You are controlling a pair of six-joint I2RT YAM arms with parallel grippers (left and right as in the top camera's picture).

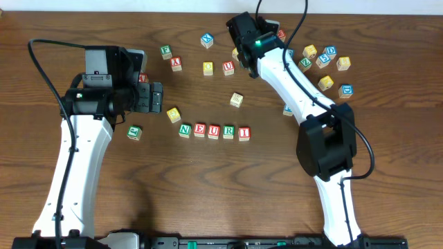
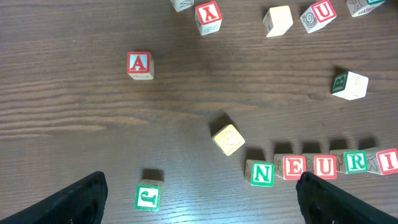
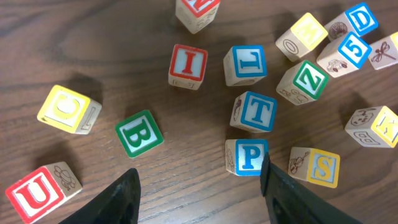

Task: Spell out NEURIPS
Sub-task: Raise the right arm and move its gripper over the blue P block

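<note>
1. Wood-grain worktop (image 1: 208, 200) carrying scattered alphabet cubes; the landmark is the lettered row (image 1: 214, 131) near its middle.
2. Lettered row: green N cube (image 2: 261, 173), red E cube (image 2: 293, 167), red U cube (image 2: 326, 165), green R cube (image 2: 356, 162) and red I cube (image 2: 388, 160), side by side in that order and touching or nearly so.
3. Blue P cube (image 3: 249, 157): outside the row, in a loose cluster well beyond the row's I end.
4. Yellow S cube (image 3: 316, 167): in the same cluster, equally far from the row.
5. Right gripper (image 3: 199, 199): above that cluster, fingers parted and clasping nothing; the blue P cube sits just inside 1 finger.
6. Left gripper (image 1: 156, 97): off the row's N end, spread wide and empty.
7. Yellow cube (image 2: 228, 139): askew, just off the row's N end.
8. Green-lettered cube (image 2: 148, 198): farther out past the N end.
9. Red A cube (image 2: 139, 64): well beyond the row on its far side.
</note>
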